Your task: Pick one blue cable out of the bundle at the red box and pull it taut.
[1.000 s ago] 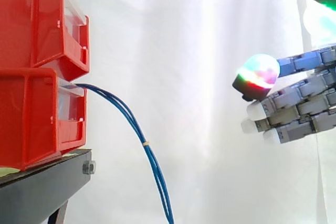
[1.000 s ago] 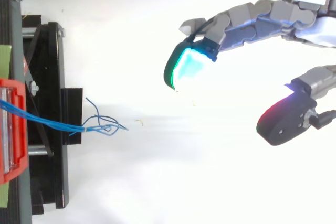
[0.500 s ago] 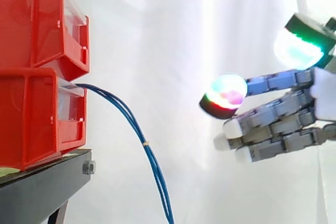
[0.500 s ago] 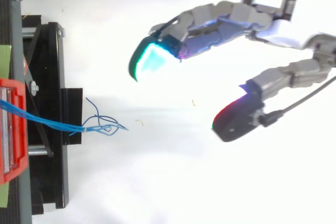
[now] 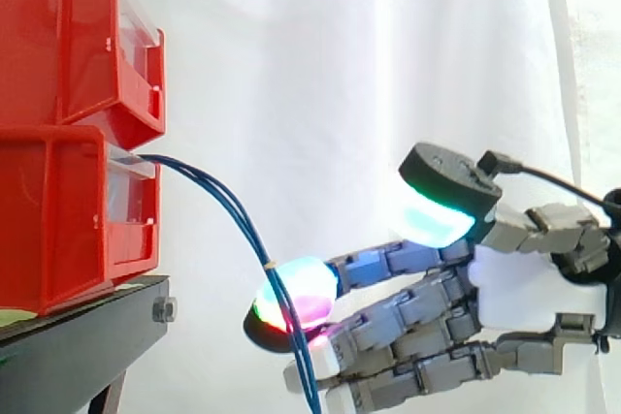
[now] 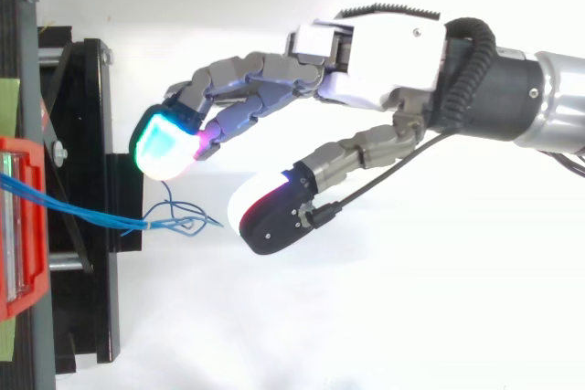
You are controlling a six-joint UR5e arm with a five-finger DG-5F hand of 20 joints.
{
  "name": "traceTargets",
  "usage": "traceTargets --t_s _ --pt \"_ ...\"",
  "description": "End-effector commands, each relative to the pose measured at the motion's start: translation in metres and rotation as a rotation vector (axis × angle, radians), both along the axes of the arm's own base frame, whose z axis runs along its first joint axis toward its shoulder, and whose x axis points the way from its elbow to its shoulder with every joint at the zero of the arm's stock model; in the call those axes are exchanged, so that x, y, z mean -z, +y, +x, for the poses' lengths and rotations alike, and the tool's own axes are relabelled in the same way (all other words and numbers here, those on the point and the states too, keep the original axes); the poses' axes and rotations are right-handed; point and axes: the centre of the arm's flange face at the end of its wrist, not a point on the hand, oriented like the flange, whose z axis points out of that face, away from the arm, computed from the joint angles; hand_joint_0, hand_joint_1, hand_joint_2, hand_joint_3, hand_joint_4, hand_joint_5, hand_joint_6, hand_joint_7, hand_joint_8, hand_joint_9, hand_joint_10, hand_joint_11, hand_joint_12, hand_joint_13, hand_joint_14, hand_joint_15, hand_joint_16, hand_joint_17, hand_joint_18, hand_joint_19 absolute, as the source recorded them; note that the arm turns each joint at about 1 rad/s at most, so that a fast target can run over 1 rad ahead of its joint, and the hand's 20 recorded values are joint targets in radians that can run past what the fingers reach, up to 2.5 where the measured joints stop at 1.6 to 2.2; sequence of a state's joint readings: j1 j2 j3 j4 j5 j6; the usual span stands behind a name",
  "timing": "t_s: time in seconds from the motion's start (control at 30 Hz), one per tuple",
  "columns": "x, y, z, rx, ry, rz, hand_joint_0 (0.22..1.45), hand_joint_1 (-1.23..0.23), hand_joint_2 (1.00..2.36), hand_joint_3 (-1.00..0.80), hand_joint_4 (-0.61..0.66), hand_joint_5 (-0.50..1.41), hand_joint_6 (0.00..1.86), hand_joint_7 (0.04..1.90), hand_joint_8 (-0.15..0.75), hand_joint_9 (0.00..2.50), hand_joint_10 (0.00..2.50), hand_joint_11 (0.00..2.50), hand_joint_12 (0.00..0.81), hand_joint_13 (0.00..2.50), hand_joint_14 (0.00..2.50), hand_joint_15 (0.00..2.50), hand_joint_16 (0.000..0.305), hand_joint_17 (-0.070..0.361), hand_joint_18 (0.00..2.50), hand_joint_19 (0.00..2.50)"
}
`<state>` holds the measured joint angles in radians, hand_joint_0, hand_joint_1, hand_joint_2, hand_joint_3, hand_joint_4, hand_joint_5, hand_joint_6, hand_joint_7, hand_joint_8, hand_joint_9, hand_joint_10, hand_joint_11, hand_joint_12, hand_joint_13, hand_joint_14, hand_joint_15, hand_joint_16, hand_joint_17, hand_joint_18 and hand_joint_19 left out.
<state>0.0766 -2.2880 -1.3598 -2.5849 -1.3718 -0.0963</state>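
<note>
Cables (image 5: 254, 239), thin and blue, droop from the lower red bin (image 5: 58, 220), bound by a small tie (image 5: 271, 265). Your hand (image 6: 384, 52) is spread and holds nothing, with its fingertips (image 5: 291, 296) right at the strands and its thumb (image 6: 270, 216) well apart. Pinch a single strand where the ends fan out, since the tie will probably drag its neighbours along, and keep off the black stand (image 5: 78, 346) just beside it.

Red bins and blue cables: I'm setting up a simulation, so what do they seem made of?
Red bins: apparently moulded plastic, glossy, with sharp edges and a clear front panel. Blue cables: thin wire in smooth, probably plastic insulation, sagging in a limp curve.
</note>
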Motion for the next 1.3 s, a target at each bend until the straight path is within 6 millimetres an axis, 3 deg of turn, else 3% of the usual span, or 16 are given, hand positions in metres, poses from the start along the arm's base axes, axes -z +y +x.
traceTargets --t_s 0.0,0.57,0.73,1.27 --pt "0.012 0.002 0.004 -0.003 -0.001 0.006 0.51 -0.75 1.00 -0.50 0.34 -0.16 0.50 0.79 0.306 0.47 0.00 0.21 0.352 0.12 0.00 0.11 0.054 0.122 0.07 0.18" --pt "0.030 0.008 0.014 -0.011 -0.049 0.013 0.54 -0.71 1.00 -0.50 0.34 -0.16 0.50 0.81 0.295 0.35 0.00 0.18 0.348 0.09 0.00 0.09 0.054 0.121 0.06 0.18" --pt "0.048 0.014 0.038 -0.052 -0.062 0.068 0.54 -0.70 1.00 -0.50 0.35 -0.16 0.50 0.81 0.303 0.36 0.00 0.17 0.350 0.09 0.00 0.09 0.054 0.121 0.06 0.19" --pt "0.047 0.016 0.039 -0.057 -0.057 0.077 0.57 -0.68 1.00 -0.50 0.36 -0.14 0.50 0.94 0.301 0.37 0.00 0.18 0.345 0.09 0.00 0.10 0.053 0.119 0.05 0.18"
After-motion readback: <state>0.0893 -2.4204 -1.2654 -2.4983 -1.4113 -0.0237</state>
